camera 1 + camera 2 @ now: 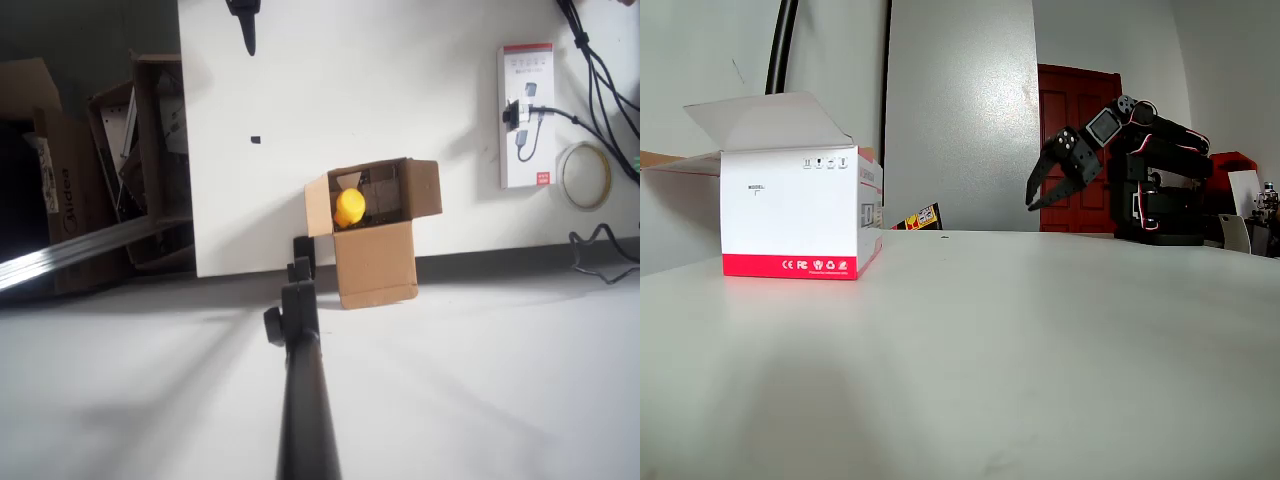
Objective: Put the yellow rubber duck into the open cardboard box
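Sitting inside open cardboard box: yellow rubber duck; outside it: white carton marked "CE FC".

Overhead view: hand at the far edge of the desk; open cardboard box well apart from it, toward the near desk edge and to picture right, its long flap hanging past that edge, with the rubber duck inside at the near left corner. Packaging box farther right of the hand, tape roll and cables beyond it; clutter-filled cartons off the desk to the hand's left. Fixed view: hand above the far desk edge, packaging box nearer the camera, to its left.
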Controlling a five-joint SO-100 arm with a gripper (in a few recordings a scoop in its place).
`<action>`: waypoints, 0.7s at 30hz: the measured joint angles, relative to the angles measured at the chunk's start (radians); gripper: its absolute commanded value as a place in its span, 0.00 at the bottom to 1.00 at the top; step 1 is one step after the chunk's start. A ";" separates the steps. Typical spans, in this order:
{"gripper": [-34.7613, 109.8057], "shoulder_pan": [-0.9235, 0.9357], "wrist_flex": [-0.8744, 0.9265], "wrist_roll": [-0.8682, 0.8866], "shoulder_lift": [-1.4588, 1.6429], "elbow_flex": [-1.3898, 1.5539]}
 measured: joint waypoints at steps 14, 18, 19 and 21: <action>0.24 -0.015 -0.020 -0.021 0.008 0.037; 0.24 -0.015 -0.020 -0.023 0.012 0.037; 0.24 -0.015 -0.020 -0.025 0.012 0.040; 0.24 -0.015 -0.020 -0.025 0.012 0.040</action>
